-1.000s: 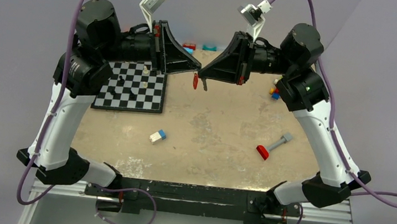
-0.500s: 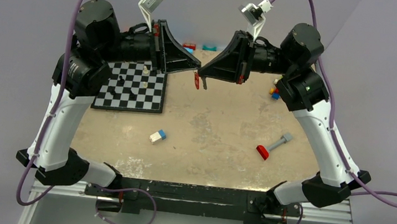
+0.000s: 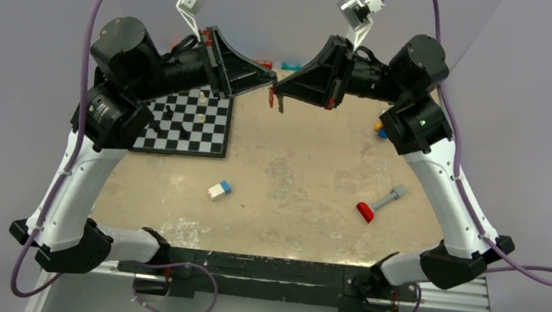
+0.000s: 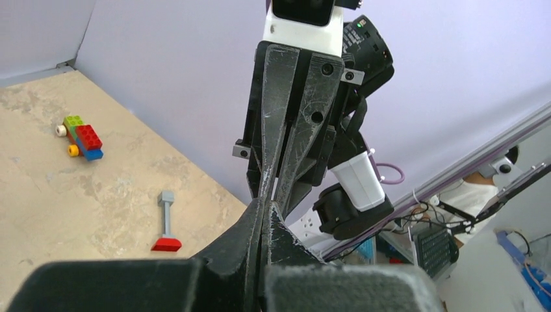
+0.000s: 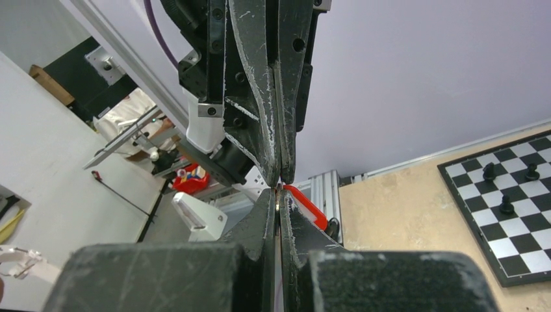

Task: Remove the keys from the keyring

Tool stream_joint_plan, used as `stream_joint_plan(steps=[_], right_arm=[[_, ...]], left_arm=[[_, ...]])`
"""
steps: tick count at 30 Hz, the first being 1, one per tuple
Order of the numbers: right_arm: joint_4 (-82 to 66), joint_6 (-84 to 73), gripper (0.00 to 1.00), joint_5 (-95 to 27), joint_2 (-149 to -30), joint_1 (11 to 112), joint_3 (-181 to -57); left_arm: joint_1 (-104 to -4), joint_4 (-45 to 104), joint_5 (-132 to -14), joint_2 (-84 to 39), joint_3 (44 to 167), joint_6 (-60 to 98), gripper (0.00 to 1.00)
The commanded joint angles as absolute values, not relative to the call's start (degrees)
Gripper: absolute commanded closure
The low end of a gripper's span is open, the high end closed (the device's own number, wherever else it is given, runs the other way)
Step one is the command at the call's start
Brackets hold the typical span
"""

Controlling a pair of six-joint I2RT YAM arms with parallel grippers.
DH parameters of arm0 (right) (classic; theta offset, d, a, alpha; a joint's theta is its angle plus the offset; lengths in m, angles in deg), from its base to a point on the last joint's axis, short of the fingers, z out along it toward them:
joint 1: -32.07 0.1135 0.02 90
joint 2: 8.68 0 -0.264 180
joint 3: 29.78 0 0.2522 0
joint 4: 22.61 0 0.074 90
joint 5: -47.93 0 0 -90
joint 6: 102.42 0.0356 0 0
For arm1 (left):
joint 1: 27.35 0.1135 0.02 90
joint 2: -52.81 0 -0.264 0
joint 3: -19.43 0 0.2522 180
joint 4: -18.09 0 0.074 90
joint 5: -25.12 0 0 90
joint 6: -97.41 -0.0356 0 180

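My left gripper (image 3: 272, 87) and right gripper (image 3: 279, 93) meet tip to tip high above the far middle of the table. Both are shut on the keyring, which is pinched between the tips and mostly hidden. A red key (image 3: 270, 100) and a dark key (image 3: 281, 105) hang just below the tips. In the right wrist view my right gripper (image 5: 279, 192) clamps a thin brass-coloured metal edge, and the red key (image 5: 304, 205) shows just past the tips. In the left wrist view my left gripper (image 4: 265, 203) is shut, touching the right gripper's fingers (image 4: 286, 117).
A chessboard (image 3: 216, 146) with several pieces lies at the left under the left arm. A white-and-blue brick (image 3: 218, 189) and a red-and-grey piece (image 3: 378, 203) lie mid-table. A small brick cluster (image 3: 380, 128) lies at the right; red (image 3: 263, 64) and teal (image 3: 291, 66) bricks lie at the far edge.
Both grippers have moved up and towards the far edge together, still tip to tip, with the keys hanging below. The left arm's base and shoulder have swung leftward.
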State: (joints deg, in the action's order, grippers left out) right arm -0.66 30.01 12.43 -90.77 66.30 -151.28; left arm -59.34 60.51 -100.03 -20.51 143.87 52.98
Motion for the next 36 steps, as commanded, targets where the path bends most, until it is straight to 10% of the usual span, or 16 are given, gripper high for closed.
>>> stream_joint_plan(steps=[1,15,22,36], right_arm=[[-4.9,31.6,1.0,11.5,-89.1,66.6,-151.0],[-6.7,33.0,1.0,11.8,-89.9,66.6,-151.5],[-6.7,33.6,0.53,12.6,-90.6,66.5,-153.0],[-5.6,32.4,0.62,13.0,-91.8,66.4,-155.5]], left_arm=[[-59.8,54.3,-95.0,-19.0,143.7,56.3,1.0],[-59.8,53.1,-90.9,-19.0,144.6,62.8,1.0],[-59.8,53.7,-90.4,-18.7,144.5,62.2,1.0],[-59.8,54.0,-90.0,-18.6,145.1,62.5,1.0]])
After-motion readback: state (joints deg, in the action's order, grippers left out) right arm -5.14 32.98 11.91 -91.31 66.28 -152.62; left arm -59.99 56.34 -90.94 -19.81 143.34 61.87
